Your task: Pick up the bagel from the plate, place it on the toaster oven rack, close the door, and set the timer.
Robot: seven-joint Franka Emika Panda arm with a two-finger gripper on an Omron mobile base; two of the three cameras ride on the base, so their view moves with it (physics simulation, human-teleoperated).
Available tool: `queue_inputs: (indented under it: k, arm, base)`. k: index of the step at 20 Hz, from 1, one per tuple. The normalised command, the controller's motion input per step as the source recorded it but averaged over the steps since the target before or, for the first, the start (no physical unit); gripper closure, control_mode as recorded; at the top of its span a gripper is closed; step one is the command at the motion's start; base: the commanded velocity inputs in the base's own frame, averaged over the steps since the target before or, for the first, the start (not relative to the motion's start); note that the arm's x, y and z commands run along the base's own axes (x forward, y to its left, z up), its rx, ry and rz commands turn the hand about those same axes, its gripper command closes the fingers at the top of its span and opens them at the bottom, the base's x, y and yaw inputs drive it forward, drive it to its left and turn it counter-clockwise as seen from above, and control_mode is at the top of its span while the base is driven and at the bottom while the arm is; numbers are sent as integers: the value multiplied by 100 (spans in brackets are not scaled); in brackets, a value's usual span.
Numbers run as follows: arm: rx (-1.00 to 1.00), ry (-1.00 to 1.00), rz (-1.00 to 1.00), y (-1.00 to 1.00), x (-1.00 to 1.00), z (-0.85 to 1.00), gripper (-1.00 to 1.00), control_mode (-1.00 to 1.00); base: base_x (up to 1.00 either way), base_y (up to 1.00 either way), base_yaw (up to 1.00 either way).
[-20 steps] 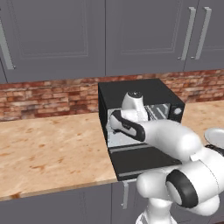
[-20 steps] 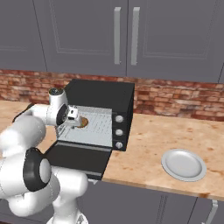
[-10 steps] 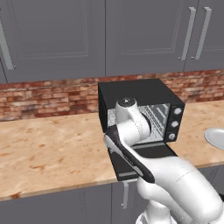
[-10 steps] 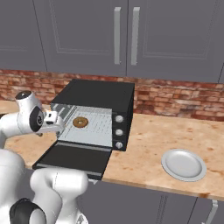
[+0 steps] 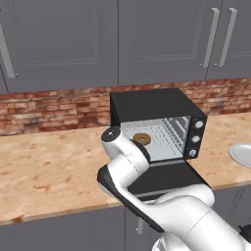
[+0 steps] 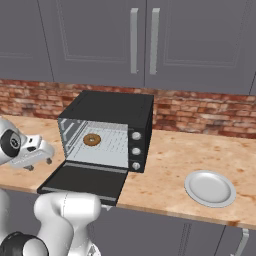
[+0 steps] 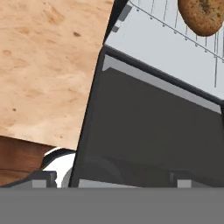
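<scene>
The bagel (image 6: 91, 139) lies on the toaster oven rack (image 6: 107, 146). The door (image 6: 84, 180) hangs flat open. The claw (image 6: 40, 159), at the door's nine o'clock, gapes wide and empty.

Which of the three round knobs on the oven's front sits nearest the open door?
The bottom knob of the column on the toaster oven's right front panel. It sits just above the folded-down door; the middle knob and top knob stack higher.

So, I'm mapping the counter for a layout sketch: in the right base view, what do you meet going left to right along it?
Pincer → bagel on the toaster oven rack → oven knobs → plate.
</scene>
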Motion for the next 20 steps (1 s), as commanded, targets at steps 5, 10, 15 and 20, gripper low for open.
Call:
queue_inputs:
  k: [5, 10, 15, 20]
  arm:
    - [-22, 9, 0, 2, -17, -33, -100, -100]
    - [-21, 1, 0, 3, -39, -40, -100, -100]
    - [-17, 1, 1, 2, -27, -28, -100, -100]
    - [-16, 1, 2, 3, 1, -19, -100, -100]
  base:
    - [0, 0, 0]
    - [0, 0, 0]
    - [0, 0, 0]
    - [0, 0, 0]
